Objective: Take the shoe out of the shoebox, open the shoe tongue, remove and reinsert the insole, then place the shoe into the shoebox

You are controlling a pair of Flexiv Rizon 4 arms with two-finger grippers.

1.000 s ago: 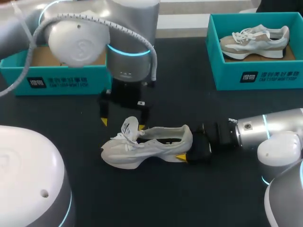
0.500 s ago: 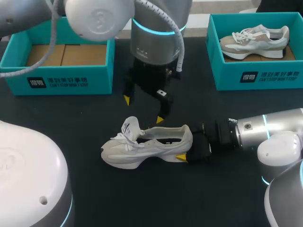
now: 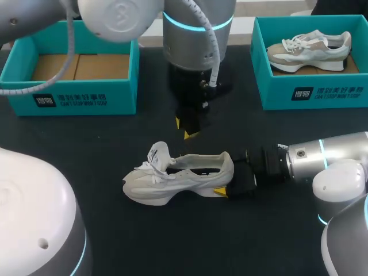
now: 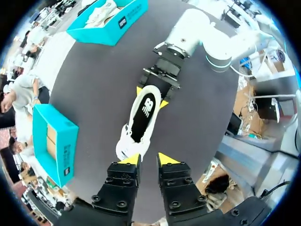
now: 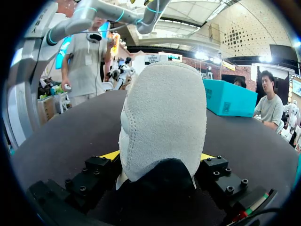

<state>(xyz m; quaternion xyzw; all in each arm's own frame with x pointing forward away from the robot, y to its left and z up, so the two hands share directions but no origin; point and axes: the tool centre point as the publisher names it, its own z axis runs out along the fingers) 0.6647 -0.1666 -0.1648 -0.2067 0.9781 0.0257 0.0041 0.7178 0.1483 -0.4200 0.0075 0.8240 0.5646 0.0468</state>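
Head view takes in a dark table (image 3: 144,241) with the left arm (image 3: 195,34) coming down as a thick silver column at the upper middle of the frame. The right arm (image 3: 322,158) lies low across the right side.

At the upper left stands a teal shoebox (image 3: 80,98), open, with only brown cardboard lining inside. The left arm hides part of its rim. At the upper right a second teal box (image 3: 310,92), cut off by the frame's edge, holds a beige and white shoe (image 3: 310,49).

At the middle the white shoe (image 3: 172,178) stands on its sole on the table, outside both boxes, toe toward the left of the frame. Its tongue (image 3: 158,154) sticks up. The right gripper (image 3: 230,187) is clamped on its heel from both sides, one yellow tip showing under the heel, the other hidden behind it.

From the left wrist, the dark insole (image 4: 146,110) shows inside the shoe ahead of the left gripper (image 4: 149,160). That gripper hangs above the shoe, its fingers drawn near each other with a slim gap, holding nothing.
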